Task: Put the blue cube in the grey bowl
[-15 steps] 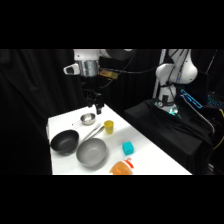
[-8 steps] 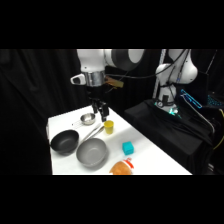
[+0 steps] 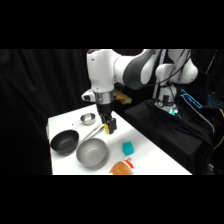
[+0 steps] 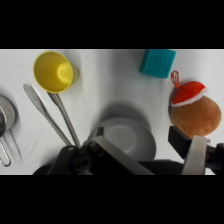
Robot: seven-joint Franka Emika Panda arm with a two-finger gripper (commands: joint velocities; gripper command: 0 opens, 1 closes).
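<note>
Here the white arm was seen reaching from the upper right over the white worktop [image 3: 145, 150], with the pincer [image 3: 111, 127] hung above the middle of it, just beyond the grey bowl [image 3: 92, 152]. In the wrist view the pincer [image 4: 150, 157] was seen with its two fingers set well apart, so it was taken as open, and nothing was held between them. One finger [image 4: 196, 156] was shown pale and upright at the lower right; the other was shown slanting from the lower middle.

The blue cube [image 3: 128, 147] was found resting on the worktop to the right of the grey bowl, apart from it and untouched by the pincer. In the wrist view the blue cube [image 4: 157, 62] was seen at the upper edge, just above an orange ball with a red and white cap [image 4: 195, 111], the two lying close but not touching. The grey bowl [image 4: 122, 137] was shown partly hidden behind the pincer's black linkage.

A black bowl [image 3: 64, 141] was placed just left of the grey bowl. A small steel bowl [image 3: 88, 119] was set farther back. Metal tongs [image 4: 52, 114] were laid beside a yellow cup [image 4: 53, 72], their upper ends close to its rim. The orange ball [image 3: 121, 167] was seen near the front edge.
</note>
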